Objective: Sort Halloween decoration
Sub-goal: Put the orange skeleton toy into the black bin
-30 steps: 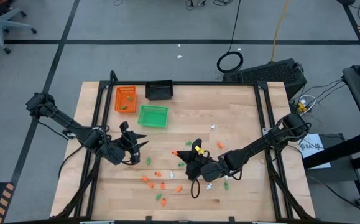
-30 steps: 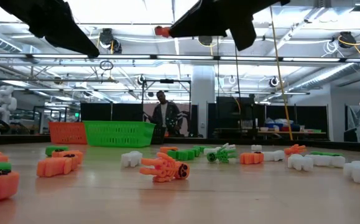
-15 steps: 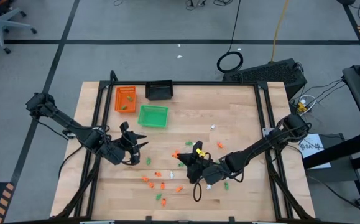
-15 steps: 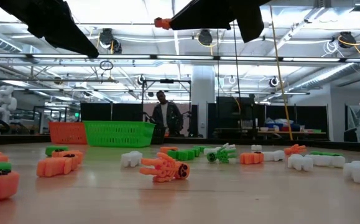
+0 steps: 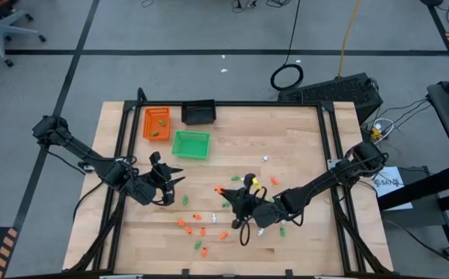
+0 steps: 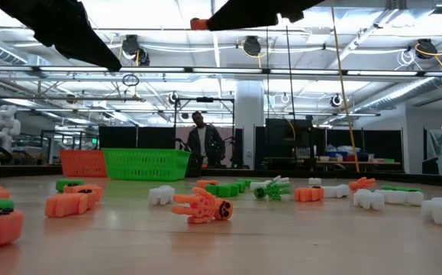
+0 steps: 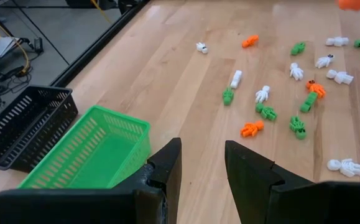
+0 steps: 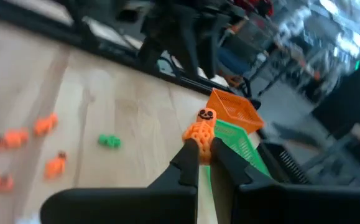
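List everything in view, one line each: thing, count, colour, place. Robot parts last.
Orange tray: one, orange, far left part of the table, a few small pieces inside.
Black tray: one, black, far edge, beside the orange tray.
Green tray: one, green, just in front of the other two.
Loose decoration pieces: a couple of dozen, orange, green and white, scattered over the middle and near part of the table.
Orange skeleton figure: one, orange, pinched in the right pincer above the table.
Person: one, dark clothing, in the room behind the table.
Left pincer: open, holding nothing, left of the scattered pieces.
Right pincer: shut on the orange skeleton figure.
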`<action>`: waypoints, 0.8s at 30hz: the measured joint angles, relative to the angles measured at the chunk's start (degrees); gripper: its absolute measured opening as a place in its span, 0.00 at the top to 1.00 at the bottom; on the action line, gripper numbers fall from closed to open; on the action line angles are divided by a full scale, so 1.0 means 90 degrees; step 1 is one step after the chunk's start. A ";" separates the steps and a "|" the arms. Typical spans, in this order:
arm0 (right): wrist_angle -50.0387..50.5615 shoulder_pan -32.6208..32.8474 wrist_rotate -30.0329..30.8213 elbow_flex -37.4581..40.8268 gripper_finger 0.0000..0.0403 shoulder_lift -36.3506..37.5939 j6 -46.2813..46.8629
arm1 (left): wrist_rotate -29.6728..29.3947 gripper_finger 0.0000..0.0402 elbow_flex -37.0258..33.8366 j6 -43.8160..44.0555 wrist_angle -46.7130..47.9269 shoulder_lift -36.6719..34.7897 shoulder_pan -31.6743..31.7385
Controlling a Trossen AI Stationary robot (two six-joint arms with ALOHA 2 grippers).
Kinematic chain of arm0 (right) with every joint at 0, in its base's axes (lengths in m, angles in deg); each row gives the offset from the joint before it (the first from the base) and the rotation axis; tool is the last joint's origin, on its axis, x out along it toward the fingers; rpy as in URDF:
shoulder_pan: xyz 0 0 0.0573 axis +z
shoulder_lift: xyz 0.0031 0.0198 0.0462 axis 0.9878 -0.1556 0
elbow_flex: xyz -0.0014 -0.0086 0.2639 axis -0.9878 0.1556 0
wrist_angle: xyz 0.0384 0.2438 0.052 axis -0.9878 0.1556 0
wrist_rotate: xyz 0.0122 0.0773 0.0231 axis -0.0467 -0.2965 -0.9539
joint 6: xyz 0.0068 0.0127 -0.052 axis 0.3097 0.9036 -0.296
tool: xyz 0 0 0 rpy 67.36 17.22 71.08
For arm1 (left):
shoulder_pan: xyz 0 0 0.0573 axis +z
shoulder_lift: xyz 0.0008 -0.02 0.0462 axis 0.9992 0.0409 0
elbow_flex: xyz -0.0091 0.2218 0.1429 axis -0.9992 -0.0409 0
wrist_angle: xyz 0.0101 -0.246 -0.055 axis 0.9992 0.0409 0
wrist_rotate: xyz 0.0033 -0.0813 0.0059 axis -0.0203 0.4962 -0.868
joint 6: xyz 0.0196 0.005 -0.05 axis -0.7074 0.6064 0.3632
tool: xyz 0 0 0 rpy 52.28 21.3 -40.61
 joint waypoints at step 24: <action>0.0227 -0.2635 -0.2695 0.0000 1.00 -0.0070 0.1845 | -0.0029 0.70 0.0000 -0.0395 0.0223 0.0002 0.0002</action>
